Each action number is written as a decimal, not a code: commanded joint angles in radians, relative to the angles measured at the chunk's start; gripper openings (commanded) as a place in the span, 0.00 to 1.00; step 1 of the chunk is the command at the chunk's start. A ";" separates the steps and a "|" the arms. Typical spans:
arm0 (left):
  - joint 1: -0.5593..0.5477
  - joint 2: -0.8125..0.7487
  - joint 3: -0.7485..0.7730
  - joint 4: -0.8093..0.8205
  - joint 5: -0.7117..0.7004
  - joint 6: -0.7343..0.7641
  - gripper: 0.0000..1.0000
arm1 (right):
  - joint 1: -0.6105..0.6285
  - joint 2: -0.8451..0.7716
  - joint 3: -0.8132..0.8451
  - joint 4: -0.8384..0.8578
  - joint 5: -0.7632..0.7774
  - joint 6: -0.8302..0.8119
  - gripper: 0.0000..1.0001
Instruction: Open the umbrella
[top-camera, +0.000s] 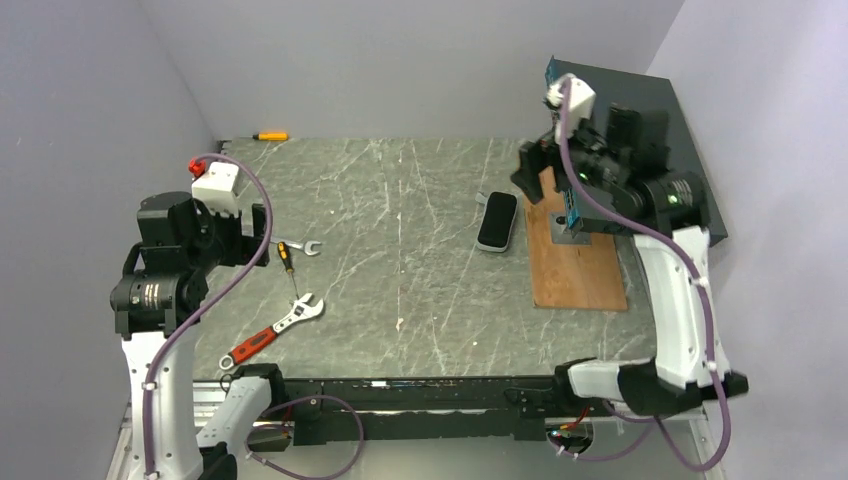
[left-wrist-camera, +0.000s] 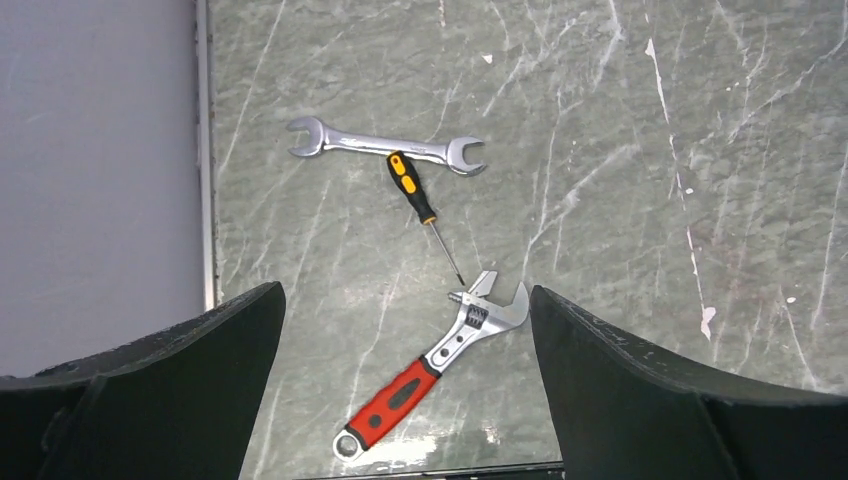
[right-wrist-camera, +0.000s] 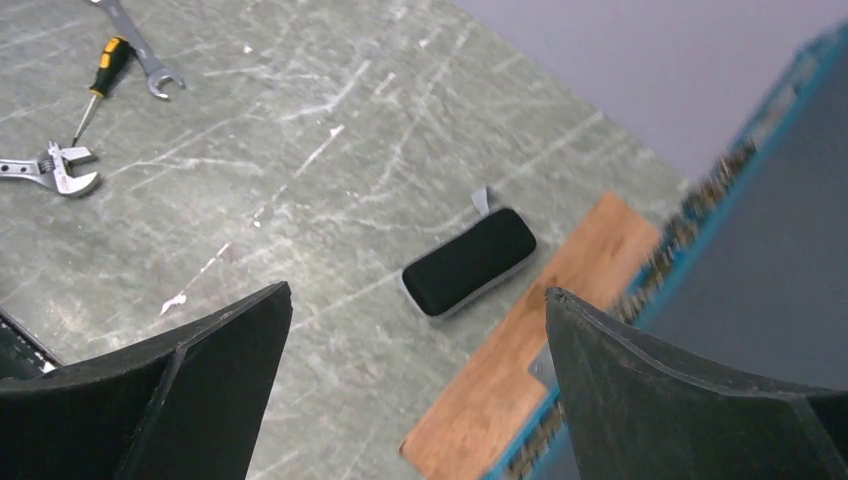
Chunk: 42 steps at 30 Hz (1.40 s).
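Observation:
The umbrella (top-camera: 497, 221) lies folded as a short black oblong bundle with a pale rim, flat on the grey table right of centre. It also shows in the right wrist view (right-wrist-camera: 468, 262), ahead of the fingers. My right gripper (top-camera: 532, 172) is open and empty, raised above the table just right of and behind the umbrella; in its own view the gripper (right-wrist-camera: 418, 290) has its jaws wide apart. My left gripper (top-camera: 260, 232) is open and empty, held high over the left side of the table; its wrist view (left-wrist-camera: 405, 300) looks down on tools.
A wooden board (top-camera: 578, 262) with a grey bracket lies right of the umbrella. A large dark teal flat box (top-camera: 655, 130) leans at the back right. A red-handled adjustable wrench (left-wrist-camera: 430, 375), a yellow-black screwdriver (left-wrist-camera: 412, 187) and a spanner (left-wrist-camera: 385, 147) lie left. An orange screwdriver (top-camera: 270, 136) lies at the back.

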 joint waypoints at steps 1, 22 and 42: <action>0.007 -0.018 -0.022 0.032 0.009 -0.072 0.98 | 0.183 0.138 0.178 -0.010 0.221 -0.004 1.00; 0.010 -0.065 -0.112 0.016 -0.014 0.027 0.98 | 0.512 0.671 0.195 -0.170 0.562 -0.183 0.97; 0.010 -0.066 -0.131 0.076 -0.012 0.038 0.98 | 0.177 0.880 -0.032 -0.124 0.890 -0.572 0.62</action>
